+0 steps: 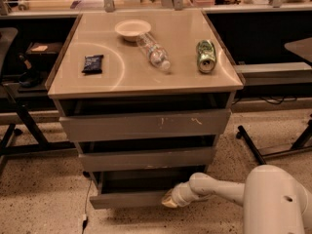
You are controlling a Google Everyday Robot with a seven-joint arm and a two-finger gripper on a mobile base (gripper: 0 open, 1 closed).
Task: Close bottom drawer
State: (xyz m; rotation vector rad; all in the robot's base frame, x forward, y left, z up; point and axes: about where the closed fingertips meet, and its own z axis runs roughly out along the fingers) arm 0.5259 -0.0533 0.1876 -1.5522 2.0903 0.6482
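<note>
The bottom drawer [124,199] is the lowest and narrowest of three grey drawers in the cabinet, with a plain flat front. It stands pulled out a little past the middle drawer front [146,159]. My gripper [170,200] reaches in from the lower right on a white arm and sits against the right part of the bottom drawer's front. The top drawer front [146,125] is the widest and bears orange scratch marks.
On the cabinet top [185,77] lie a white bowl [132,29], a clear plastic bottle [152,51], a green can [205,55] and a dark snack packet [92,63]. Chair legs stand at left [19,121] and right [273,145]. A cable [87,204] hangs at the cabinet's lower left.
</note>
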